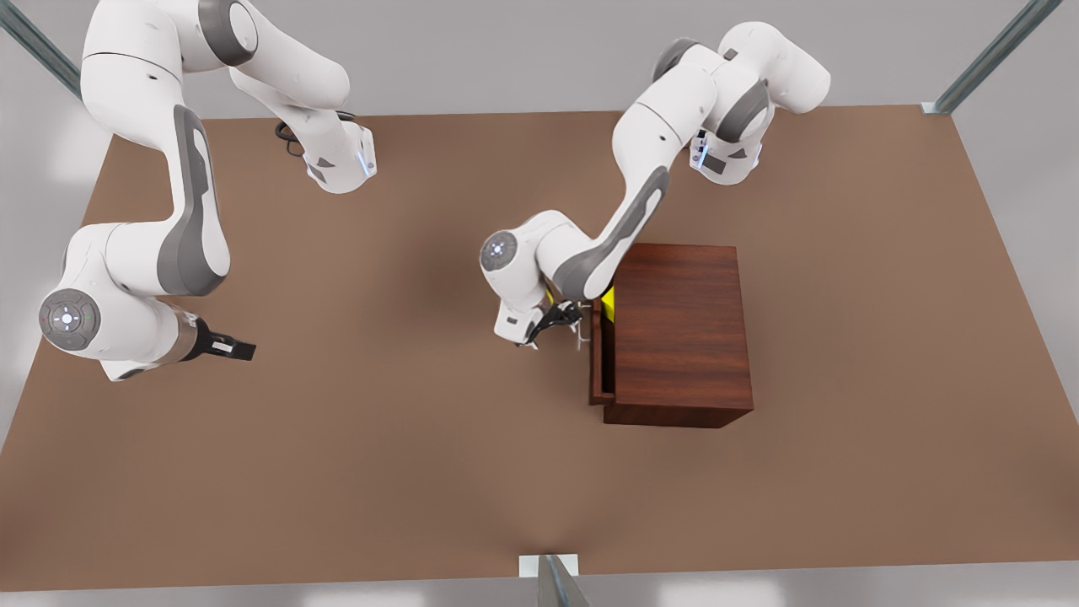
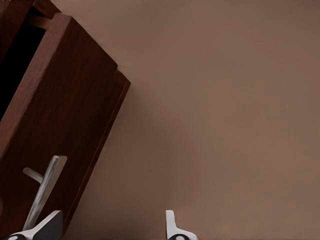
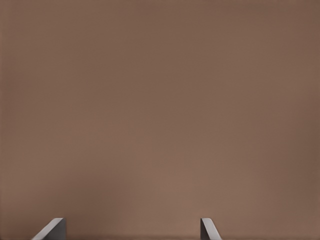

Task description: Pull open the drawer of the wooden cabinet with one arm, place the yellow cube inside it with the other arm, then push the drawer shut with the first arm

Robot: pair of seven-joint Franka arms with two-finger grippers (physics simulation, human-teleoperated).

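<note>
Hovering spread-fingered beside the drawer (image 1: 600, 354) handle (image 2: 44, 192), our left hand (image 1: 563, 327) waited while our right hand (image 1: 238, 346) hung wide at frame left.

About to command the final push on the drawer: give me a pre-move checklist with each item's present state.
1. Yellow cube inside the drawer: ok, yellow shows in the gap behind the front panel.
2. Drawer not yet shut: ok, a little of it projects from the wooden cabinet.
3. Left gripper at the handle: ok, right beside the bar.
4. Left gripper's fingers open: ok, spread apart, not clamped on the handle.
5. Right gripper clear of the push: ok, waiting open far off over the table.
6. Cube lying flat: cannot tell.
</note>
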